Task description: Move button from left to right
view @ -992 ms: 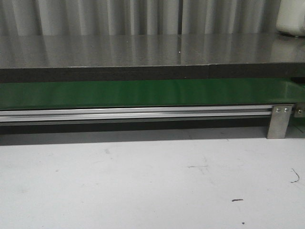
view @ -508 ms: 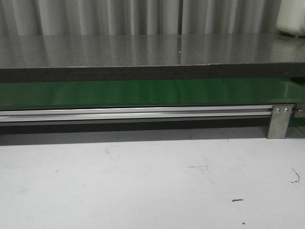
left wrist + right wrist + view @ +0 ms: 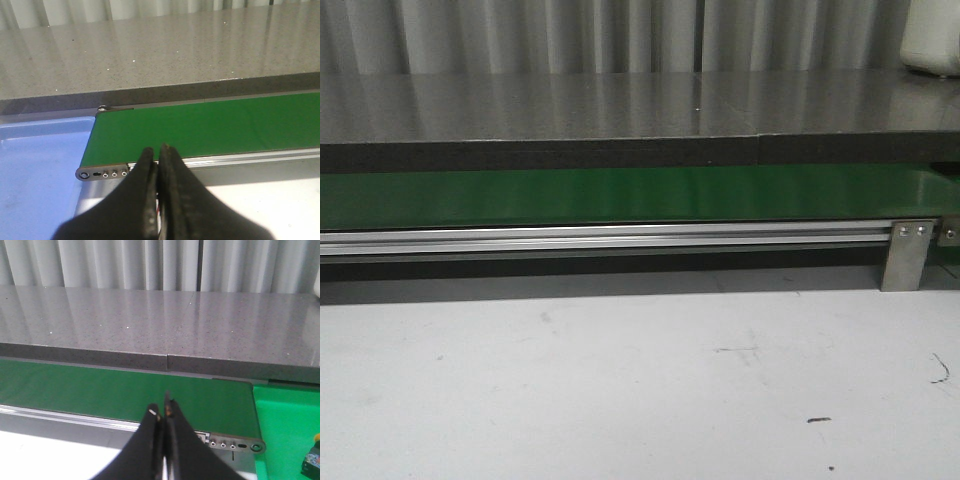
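Observation:
The button is out of view: none shows on the green belt (image 3: 620, 195) in any view. My left gripper (image 3: 157, 149) hangs shut with nothing between its black fingers, just in front of the belt's (image 3: 210, 127) left end. At the other end of the belt (image 3: 125, 390) my right gripper (image 3: 161, 407) is also shut and empty, hovering over the near rail. Neither gripper appears in the front view.
A blue tray (image 3: 40, 165) adjoins the belt's left end and a green tray (image 3: 285, 425) its right end. A small dark item (image 3: 312, 460), cut off by the frame edge, lies in the green tray. A grey counter (image 3: 620, 105) runs behind the belt.

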